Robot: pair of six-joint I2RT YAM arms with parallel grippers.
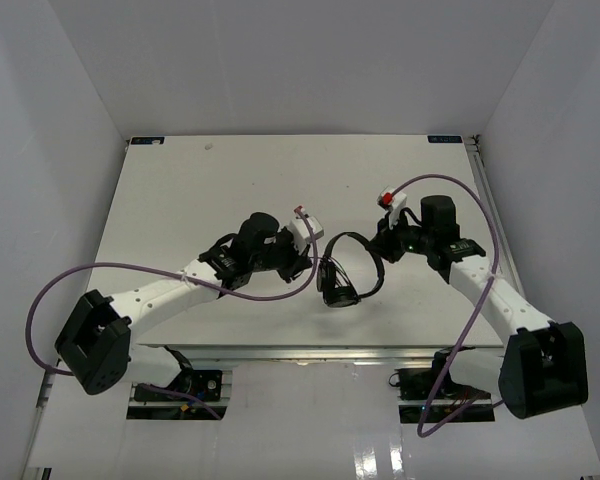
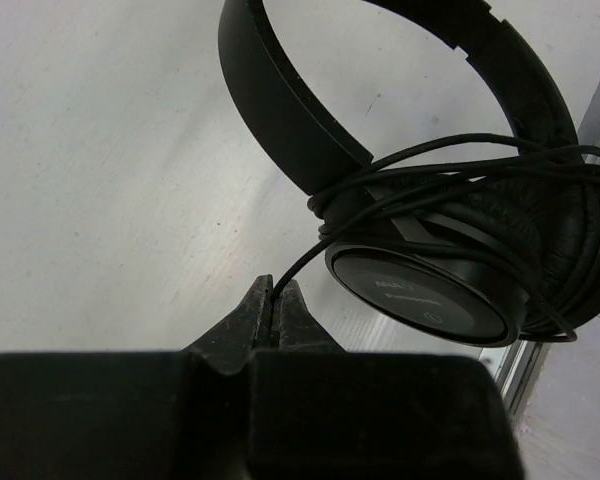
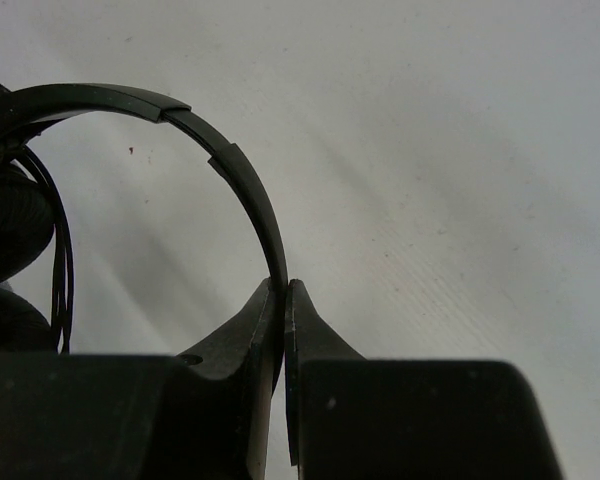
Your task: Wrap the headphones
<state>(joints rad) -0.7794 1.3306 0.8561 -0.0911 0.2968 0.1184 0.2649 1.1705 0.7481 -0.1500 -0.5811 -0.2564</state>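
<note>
The left gripper is pinched together on the cord. The cord runs from its tips up and to the right, into loops wound around the earcups just beyond its fingers. The right gripper is clamped on the thin headband, which arcs up and left from its tips. The headphones sit between the two grippers, over the table; whether they rest on it or hang just clear is hard to tell. A purple cable trails along the left arm.
</note>
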